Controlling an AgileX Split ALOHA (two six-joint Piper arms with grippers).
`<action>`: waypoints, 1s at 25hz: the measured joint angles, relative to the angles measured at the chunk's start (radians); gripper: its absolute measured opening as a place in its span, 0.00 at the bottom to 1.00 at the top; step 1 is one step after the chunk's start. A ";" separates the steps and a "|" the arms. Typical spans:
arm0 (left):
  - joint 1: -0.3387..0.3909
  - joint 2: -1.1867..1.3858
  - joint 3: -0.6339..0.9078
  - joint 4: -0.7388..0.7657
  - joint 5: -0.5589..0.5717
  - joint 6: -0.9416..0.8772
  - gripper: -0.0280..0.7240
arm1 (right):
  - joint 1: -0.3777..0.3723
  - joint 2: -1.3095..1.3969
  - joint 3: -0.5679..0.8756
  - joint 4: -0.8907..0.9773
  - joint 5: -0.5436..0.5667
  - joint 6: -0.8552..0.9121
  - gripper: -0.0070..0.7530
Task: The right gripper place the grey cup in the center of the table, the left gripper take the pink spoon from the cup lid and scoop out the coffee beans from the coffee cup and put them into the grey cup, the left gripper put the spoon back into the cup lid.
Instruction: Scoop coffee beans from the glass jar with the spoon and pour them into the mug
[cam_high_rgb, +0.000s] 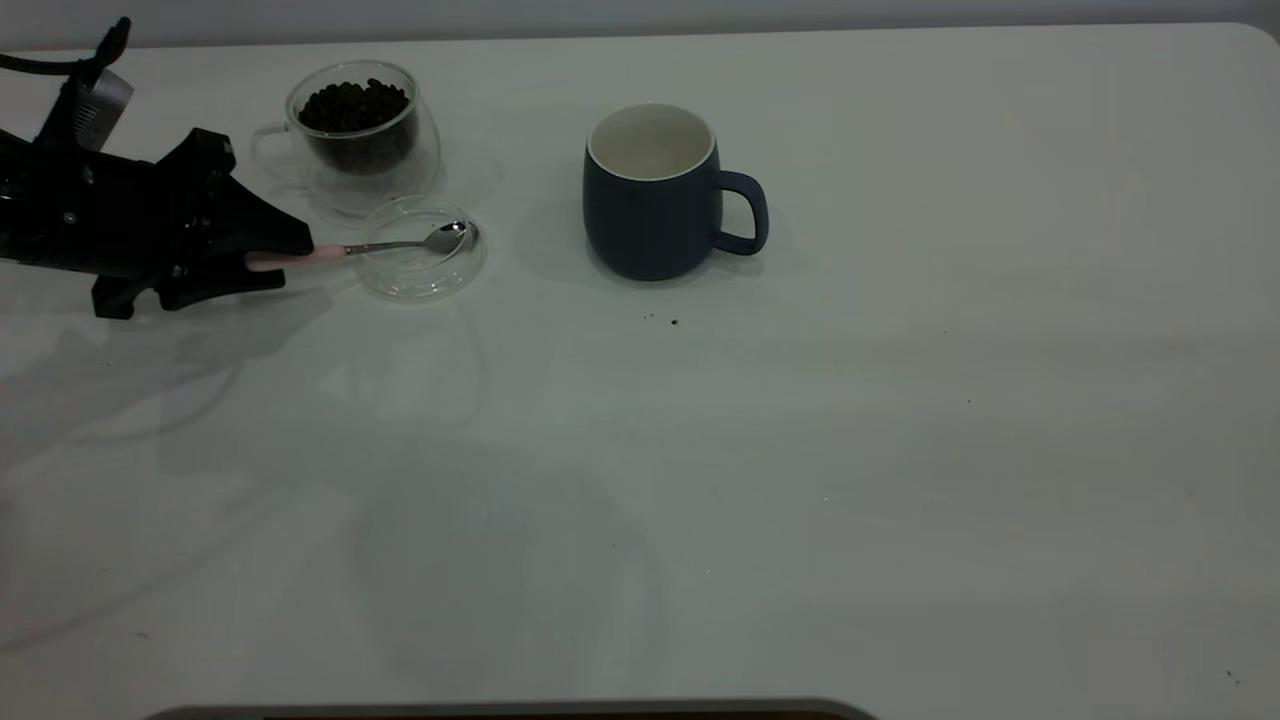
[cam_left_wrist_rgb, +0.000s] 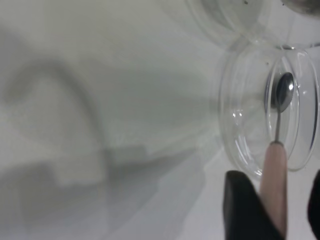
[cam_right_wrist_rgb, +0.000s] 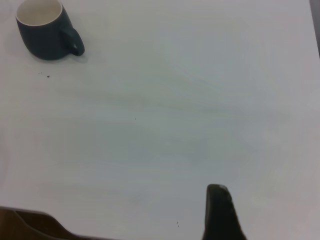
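The dark grey cup (cam_high_rgb: 655, 200) stands upright near the table's middle, handle to the right; it also shows in the right wrist view (cam_right_wrist_rgb: 45, 35). The glass coffee cup (cam_high_rgb: 355, 130) holds coffee beans at the back left. The clear cup lid (cam_high_rgb: 420, 285) lies in front of it, with the pink-handled spoon (cam_high_rgb: 400, 246) resting in it. My left gripper (cam_high_rgb: 285, 262) is open around the pink handle (cam_left_wrist_rgb: 276, 165): one finger touches it, the other stands apart. My right gripper is out of the exterior view; one finger (cam_right_wrist_rgb: 220, 210) shows over bare table.
A few dark crumbs (cam_high_rgb: 672, 322) lie on the table in front of the grey cup. The white table (cam_high_rgb: 900, 450) stretches wide to the right and front. A dark edge (cam_high_rgb: 500, 712) runs along the front.
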 joint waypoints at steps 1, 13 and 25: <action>0.000 0.000 0.000 0.000 0.000 0.000 0.47 | 0.000 0.000 0.000 0.000 0.000 0.000 0.67; 0.001 -0.025 0.000 0.021 0.035 -0.051 0.22 | 0.000 0.000 0.000 0.000 0.000 0.000 0.67; 0.079 -0.204 0.000 0.393 0.174 -0.317 0.21 | 0.000 0.000 0.000 0.000 0.000 0.000 0.67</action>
